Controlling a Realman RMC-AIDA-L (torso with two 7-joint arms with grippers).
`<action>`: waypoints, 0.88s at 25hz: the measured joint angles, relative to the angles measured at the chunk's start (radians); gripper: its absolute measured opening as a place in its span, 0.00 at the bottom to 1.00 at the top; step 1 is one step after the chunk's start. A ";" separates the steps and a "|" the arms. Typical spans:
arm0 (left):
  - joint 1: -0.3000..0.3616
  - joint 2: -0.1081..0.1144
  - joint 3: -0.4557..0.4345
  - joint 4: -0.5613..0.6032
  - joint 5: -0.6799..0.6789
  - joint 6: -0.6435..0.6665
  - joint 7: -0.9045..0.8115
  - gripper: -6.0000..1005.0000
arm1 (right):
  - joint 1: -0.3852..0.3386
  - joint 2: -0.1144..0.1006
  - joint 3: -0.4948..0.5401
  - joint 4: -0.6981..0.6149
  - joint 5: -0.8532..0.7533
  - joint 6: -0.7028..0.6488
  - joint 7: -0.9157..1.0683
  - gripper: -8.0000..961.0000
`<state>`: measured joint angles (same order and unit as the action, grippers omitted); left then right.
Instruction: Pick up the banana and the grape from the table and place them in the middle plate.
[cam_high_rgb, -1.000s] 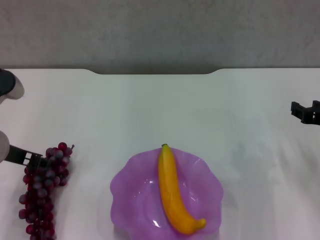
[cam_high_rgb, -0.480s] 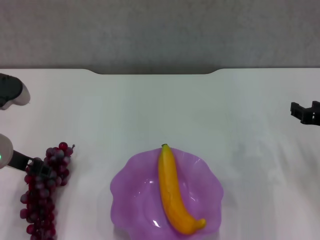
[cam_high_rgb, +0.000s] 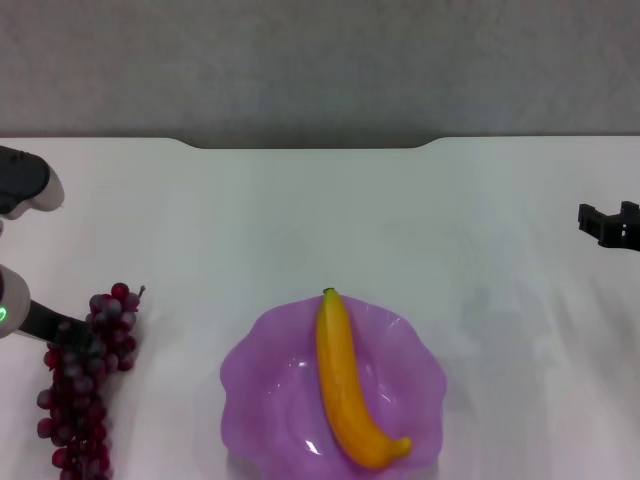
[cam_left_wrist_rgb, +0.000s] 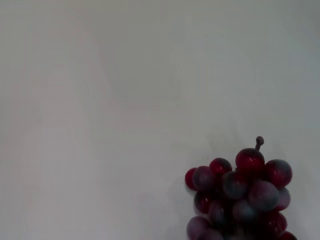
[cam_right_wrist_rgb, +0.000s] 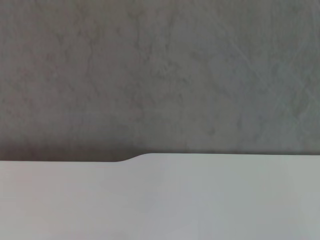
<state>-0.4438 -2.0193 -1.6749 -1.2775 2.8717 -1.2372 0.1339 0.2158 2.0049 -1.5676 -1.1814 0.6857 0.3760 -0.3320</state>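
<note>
Left gripper (cam_high_rgb: 68, 335) at far left, touching upper part of dark red-purple grape bunch (cam_high_rgb: 82, 385) lying on white bench (cam_high_rgb: 300, 220); grip state unclear. Yellow banana (cam_high_rgb: 346, 382) inside translucent purple scalloped plate (cam_high_rgb: 255, 385). Right gripper (cam_high_rgb: 608, 222) parked far right, state unclear.

No text, label, brand, number or sign is legible anywhere: the banana (cam_high_rgb: 349, 385), the middle plate (cam_high_rgb: 260, 375), the grape (cam_high_rgb: 85, 385) and the table (cam_high_rgb: 400, 230) around the plate all show plain, unmarked surfaces.
</note>
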 joint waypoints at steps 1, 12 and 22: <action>0.000 0.000 0.000 0.000 0.000 0.001 0.001 0.54 | 0.000 0.000 0.000 0.000 0.000 0.000 0.000 0.58; 0.012 -0.005 0.000 -0.018 0.000 0.015 0.020 0.21 | 0.001 0.000 0.000 0.005 0.000 0.001 0.001 0.58; 0.152 -0.010 -0.003 -0.335 0.000 0.038 0.021 0.17 | 0.002 0.000 -0.001 0.009 0.000 0.005 0.001 0.58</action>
<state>-0.2917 -2.0295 -1.6777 -1.6120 2.8716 -1.1997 0.1549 0.2179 2.0049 -1.5688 -1.1724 0.6857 0.3808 -0.3313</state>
